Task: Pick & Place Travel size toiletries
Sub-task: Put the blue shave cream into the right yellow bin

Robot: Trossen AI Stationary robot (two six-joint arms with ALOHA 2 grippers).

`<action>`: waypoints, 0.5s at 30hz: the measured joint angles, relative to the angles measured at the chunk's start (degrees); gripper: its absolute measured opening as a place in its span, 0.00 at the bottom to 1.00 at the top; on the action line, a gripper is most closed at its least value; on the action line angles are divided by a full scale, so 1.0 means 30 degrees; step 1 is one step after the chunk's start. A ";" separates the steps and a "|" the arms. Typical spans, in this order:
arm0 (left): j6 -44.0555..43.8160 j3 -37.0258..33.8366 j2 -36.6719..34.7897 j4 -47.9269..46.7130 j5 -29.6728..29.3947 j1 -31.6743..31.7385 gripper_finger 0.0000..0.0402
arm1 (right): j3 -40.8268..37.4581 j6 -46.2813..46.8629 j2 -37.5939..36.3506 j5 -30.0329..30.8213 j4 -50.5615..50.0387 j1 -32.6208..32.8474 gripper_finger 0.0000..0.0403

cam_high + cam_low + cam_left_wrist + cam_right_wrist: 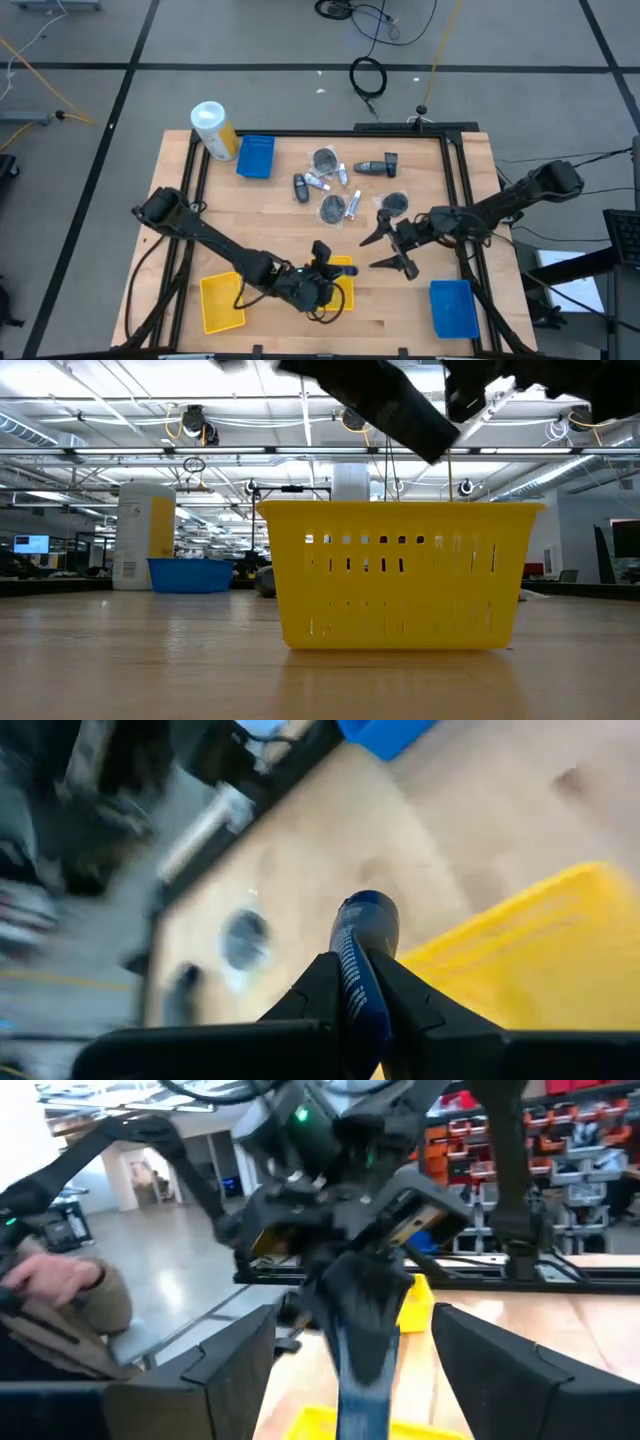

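Left claw [352,982] clamped on dark bottle [360,965], right claw [393,250] spread wide

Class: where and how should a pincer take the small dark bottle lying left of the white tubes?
Mid-body, from straight above: the small dark bottle lies flat, so close across its narrow width, minding the thin white tube beside it.

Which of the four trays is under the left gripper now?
The yellow tray at the table's front middle; the left gripper holds a dark blue tube above it. The other yellow tray sits apart.
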 joint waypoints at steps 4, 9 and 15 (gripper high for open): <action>-0.6126 0.1940 -0.0754 -0.5759 0.2530 0.0341 0.08 | -0.0520 -0.0498 -0.1059 0.0325 -0.0126 0.0675 0.66; -0.9506 0.2479 -0.0243 -0.7286 0.9750 0.2244 0.08 | -0.1415 -0.1052 -0.1774 0.2055 0.0439 0.1054 0.65; -0.8179 0.2472 0.1308 -0.7619 1.1868 0.3468 0.08 | -0.1848 -0.1027 -0.2132 0.2579 0.0847 0.1046 0.65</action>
